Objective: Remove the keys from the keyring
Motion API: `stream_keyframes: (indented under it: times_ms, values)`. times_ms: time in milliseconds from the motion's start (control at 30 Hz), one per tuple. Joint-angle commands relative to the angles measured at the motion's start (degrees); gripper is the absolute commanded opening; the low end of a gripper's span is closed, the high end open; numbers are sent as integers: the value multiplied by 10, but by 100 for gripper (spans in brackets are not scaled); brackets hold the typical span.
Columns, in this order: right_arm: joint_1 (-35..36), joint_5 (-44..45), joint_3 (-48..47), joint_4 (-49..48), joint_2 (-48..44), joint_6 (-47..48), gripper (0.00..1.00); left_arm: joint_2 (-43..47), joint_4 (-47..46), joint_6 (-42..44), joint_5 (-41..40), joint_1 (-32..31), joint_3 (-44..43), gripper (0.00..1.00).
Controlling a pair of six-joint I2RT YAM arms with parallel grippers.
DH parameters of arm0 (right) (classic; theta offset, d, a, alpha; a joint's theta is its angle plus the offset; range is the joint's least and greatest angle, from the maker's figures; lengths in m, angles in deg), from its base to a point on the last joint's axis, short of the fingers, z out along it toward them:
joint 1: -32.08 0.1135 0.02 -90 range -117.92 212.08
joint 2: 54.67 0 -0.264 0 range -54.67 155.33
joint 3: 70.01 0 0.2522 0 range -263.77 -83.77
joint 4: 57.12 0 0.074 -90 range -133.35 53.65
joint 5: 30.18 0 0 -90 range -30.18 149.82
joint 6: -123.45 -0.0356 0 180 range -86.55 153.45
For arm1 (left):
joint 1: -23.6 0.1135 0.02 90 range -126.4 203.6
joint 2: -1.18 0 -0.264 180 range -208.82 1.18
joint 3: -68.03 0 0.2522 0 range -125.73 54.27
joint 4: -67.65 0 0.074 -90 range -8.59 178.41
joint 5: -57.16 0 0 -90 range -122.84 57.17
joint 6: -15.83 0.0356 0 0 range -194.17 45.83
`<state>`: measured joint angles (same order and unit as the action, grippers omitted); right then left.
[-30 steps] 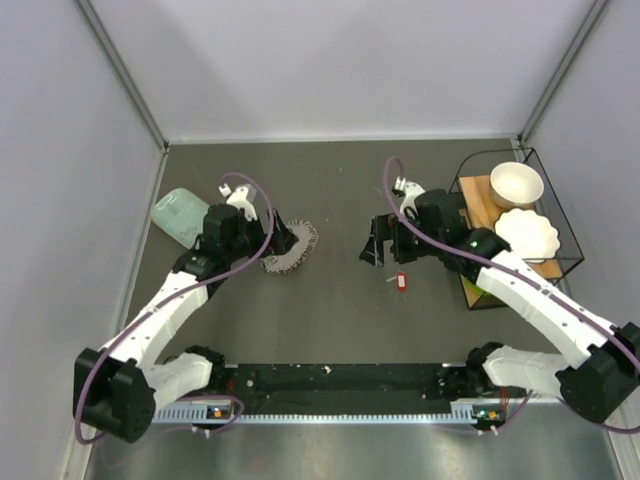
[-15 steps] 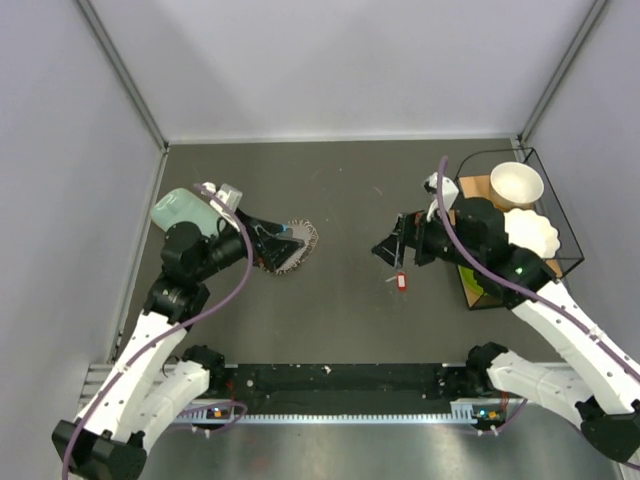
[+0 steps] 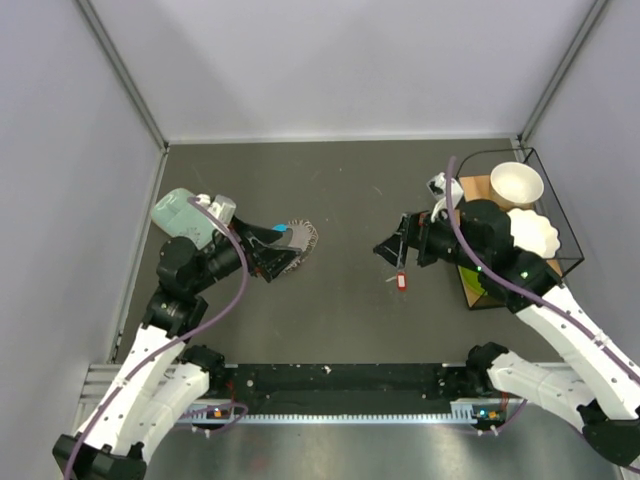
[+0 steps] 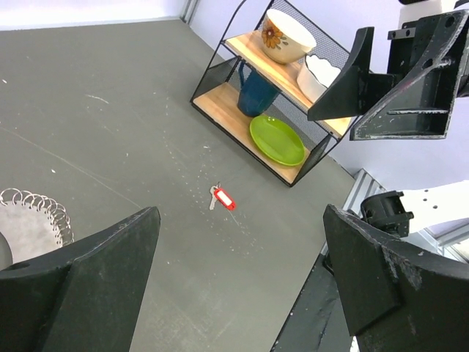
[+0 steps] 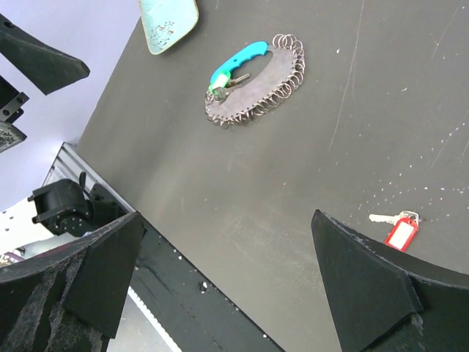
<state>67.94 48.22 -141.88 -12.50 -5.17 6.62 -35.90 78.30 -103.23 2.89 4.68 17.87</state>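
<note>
The keyring lies left of centre: a bright blue loop joined to a grey fan-shaped piece with a rim of small wire rings. A green-headed key hangs at the loop's end. A red-headed key lies apart, right of centre. My left gripper is open and empty, over the keyring's near left edge. My right gripper is open and empty, high above and behind the red key.
A mint-green flat box lies at the far left. A black wire shelf at the right holds a bowl, a white scalloped plate, a blue mug and a green plate. Grey walls enclose the table.
Both arms have risen since a second ago. The left gripper swung round to face the keyring from the left, and the right gripper shifted right. The keyring and red key lie unmoved.
</note>
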Motion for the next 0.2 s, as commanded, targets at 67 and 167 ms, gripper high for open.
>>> stream_keyframes:
  times_ms: [67, 167]
  values:
    - [4, 3, 1, -33, -18, -8, 99, 14, -37, -3, 3, 1, 0, 99]
    - [4, 12, 1, -33, -23, -9, 99, 14, -37, -2, 4, 1, -1, 99]
